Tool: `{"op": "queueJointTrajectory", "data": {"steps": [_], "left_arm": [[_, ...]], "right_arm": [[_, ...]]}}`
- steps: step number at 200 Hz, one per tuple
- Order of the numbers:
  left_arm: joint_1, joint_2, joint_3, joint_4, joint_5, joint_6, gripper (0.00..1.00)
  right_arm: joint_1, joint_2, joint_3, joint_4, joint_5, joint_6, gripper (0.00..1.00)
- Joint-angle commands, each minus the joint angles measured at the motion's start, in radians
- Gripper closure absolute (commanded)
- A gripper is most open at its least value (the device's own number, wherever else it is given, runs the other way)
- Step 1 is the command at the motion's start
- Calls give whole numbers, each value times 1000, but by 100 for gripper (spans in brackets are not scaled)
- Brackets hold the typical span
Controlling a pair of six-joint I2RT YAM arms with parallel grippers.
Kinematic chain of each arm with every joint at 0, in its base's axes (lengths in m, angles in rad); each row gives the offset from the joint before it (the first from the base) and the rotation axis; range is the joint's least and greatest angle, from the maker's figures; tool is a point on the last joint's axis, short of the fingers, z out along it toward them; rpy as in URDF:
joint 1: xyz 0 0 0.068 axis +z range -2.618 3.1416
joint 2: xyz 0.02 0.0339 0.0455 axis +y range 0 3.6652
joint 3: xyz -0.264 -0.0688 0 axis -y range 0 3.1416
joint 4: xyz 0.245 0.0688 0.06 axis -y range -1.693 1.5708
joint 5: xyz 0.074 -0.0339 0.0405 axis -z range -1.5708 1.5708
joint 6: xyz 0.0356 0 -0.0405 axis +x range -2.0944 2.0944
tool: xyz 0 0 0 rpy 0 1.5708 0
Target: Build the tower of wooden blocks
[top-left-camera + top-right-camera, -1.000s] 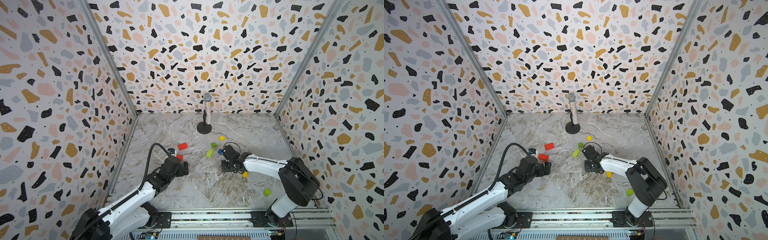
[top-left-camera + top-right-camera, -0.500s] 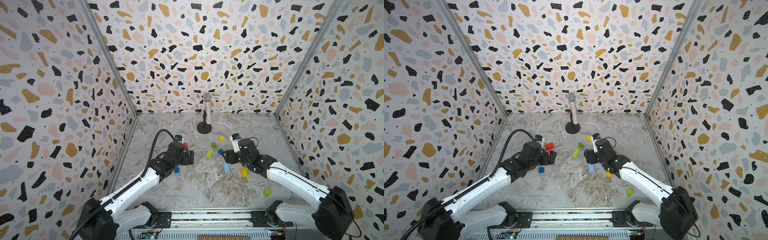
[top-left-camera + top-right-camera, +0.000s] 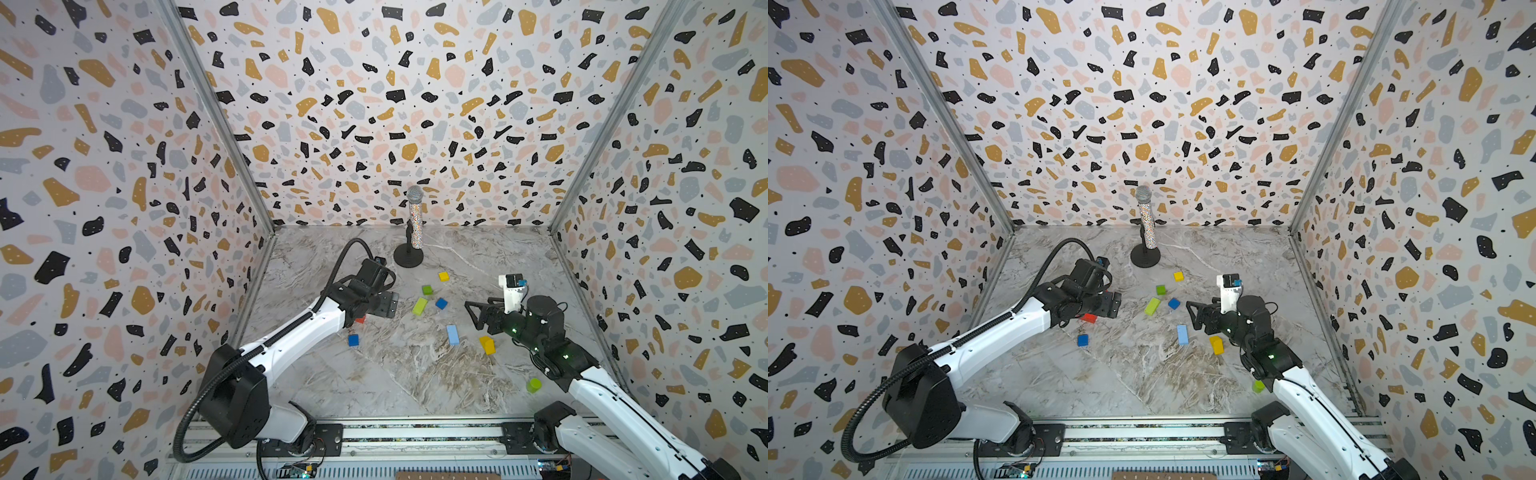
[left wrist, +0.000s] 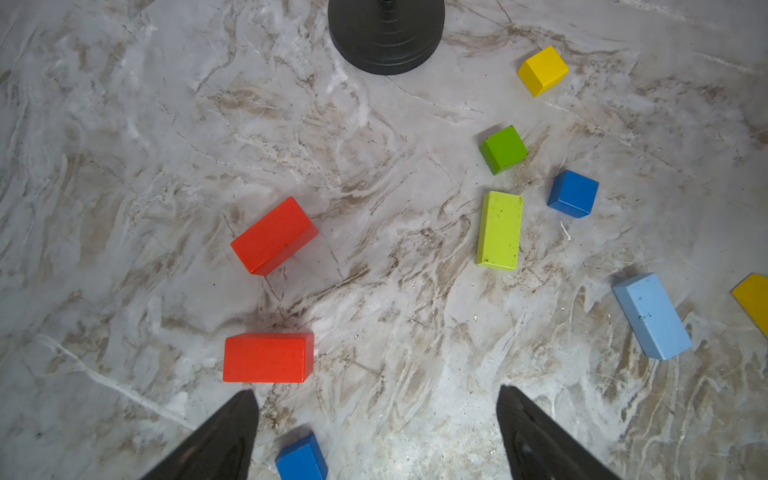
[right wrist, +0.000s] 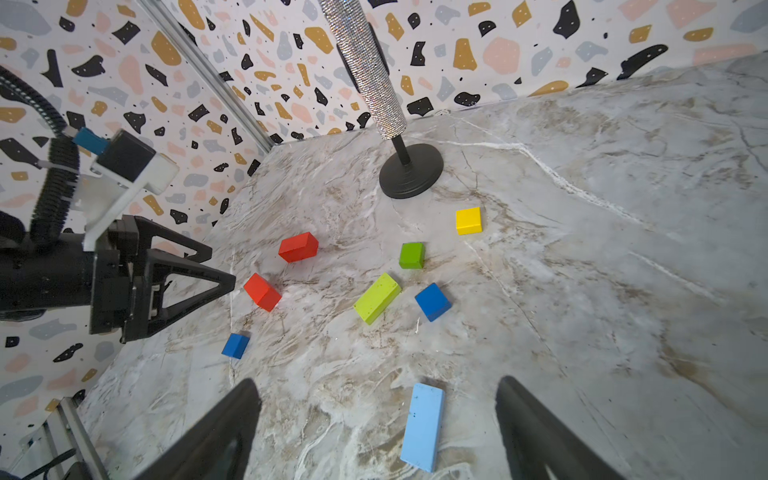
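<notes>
The left gripper is hanging wide and empty near a red brick. The right gripper is gaping empty near a light blue brick. The wood blocks are lying loose on the counter. They are probably light, hard and smooth, so pinching flat sides is looking safest.

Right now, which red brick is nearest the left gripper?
The red brick right before the left gripper, square to it; the other red brick sits beyond it, turned, toward the black stand.
</notes>
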Motion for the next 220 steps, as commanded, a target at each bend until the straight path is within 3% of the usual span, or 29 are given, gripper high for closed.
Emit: {"op": "queueJointTrajectory", "data": {"steps": [1,73,101,170,220], "left_arm": [[-3,27,45,-15,22,31,14],[-49,167,117,-1,35,19,19],[-69,214,149,6,22,10,19],[-78,298,212,2,-21,-3,16],[-78,351,263,-22,-14,-10,23]], "right_arm": [[-40,-31,-3,52,-67,10,10],[-67,-33,-63,110,-98,7,8],[-68,-30,-68,114,-98,13,0],[-61,-17,-55,94,-41,16,1],[-80,-22,-51,73,-12,25,2]]}}
